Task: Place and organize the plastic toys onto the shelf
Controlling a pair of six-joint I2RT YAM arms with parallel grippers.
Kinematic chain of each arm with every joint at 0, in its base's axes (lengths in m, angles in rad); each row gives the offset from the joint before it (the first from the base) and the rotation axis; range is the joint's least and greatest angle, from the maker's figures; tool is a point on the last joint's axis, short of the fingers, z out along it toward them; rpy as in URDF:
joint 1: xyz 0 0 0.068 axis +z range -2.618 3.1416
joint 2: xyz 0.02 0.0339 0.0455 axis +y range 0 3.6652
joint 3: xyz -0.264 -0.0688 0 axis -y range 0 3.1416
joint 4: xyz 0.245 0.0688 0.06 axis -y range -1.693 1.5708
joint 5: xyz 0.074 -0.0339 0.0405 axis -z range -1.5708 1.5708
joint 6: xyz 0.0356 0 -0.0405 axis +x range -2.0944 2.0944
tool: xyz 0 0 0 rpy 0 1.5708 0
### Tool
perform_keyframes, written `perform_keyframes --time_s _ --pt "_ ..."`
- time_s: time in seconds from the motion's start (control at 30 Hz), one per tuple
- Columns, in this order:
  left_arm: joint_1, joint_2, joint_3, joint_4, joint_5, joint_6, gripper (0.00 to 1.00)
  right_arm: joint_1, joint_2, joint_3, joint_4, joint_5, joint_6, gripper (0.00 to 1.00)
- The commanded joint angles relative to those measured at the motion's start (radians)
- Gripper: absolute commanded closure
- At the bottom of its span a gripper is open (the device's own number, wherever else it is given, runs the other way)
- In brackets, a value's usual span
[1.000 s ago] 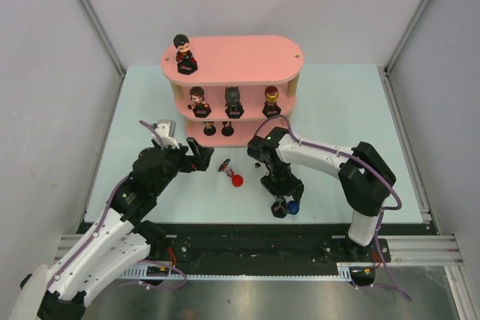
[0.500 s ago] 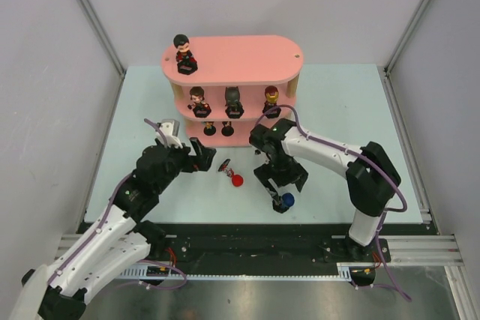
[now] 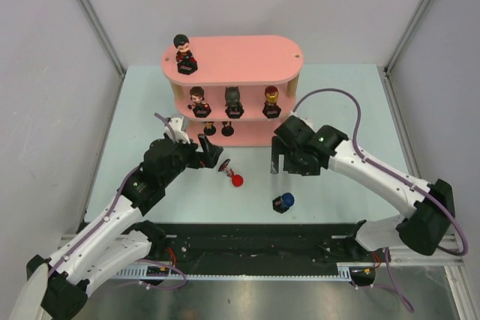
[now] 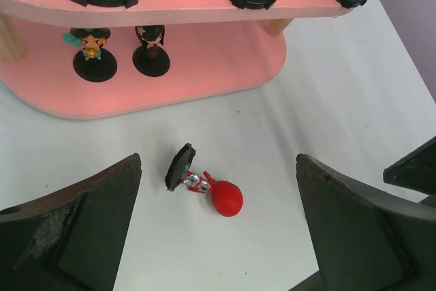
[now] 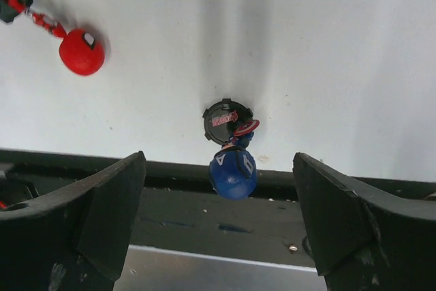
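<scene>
Toward the far edge of the pale table [image 3: 352, 110], near its middle, stands the pink three-tier shelf [image 3: 247, 58]. A dark-haired figurine [image 3: 182, 52] sits at the left end of the top tier. Three figurines [image 3: 234, 101] line the middle tier, and two smaller figures [image 3: 210, 129] stand on the bottom one. On the table in front of the shelf, a red-headed figurine [image 3: 234, 177] lies on its side. A blue-headed figurine [image 3: 283, 201] rests close to the near edge. The left gripper [image 3: 208, 153] hangs just left of the red one, jaws spread wide and empty. The right gripper [image 3: 280, 165] hangs between shelf and blue figurine, jaws wide apart, gripping nothing.
</scene>
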Motion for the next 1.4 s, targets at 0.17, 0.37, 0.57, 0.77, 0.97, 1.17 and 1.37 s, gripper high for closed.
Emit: perform_keyframes --time_s 0.17,0.37,0.57,0.77,0.97,1.17,1.37 --pt "-0.005 0.039 0.06 0.157 0.089 0.063 0.0 0.117 -0.126 -0.199 0.114 0.163 0.47 0.07" --pt "-0.005 0.044 0.068 0.157 0.108 0.074 0.0 0.116 -0.129 -0.251 0.165 0.131 0.523 0.13" --pt "-0.006 0.032 0.053 0.154 0.094 0.077 0.0 0.107 -0.088 -0.251 0.188 0.121 0.489 0.2" --pt "-0.006 0.035 0.056 0.155 0.093 0.075 0.0 0.105 -0.108 -0.251 0.183 0.164 0.474 0.22" --pt "-0.006 0.046 0.062 0.154 0.094 0.074 0.0 0.131 -0.093 -0.251 0.136 0.171 0.478 0.2" --pt "-0.006 0.047 0.062 0.157 0.099 0.069 0.0 0.157 -0.137 -0.283 0.11 0.238 0.515 0.13" --pt "-0.006 0.062 0.068 0.158 0.116 0.063 0.0 0.153 -0.209 -0.337 0.128 0.289 0.547 0.1"
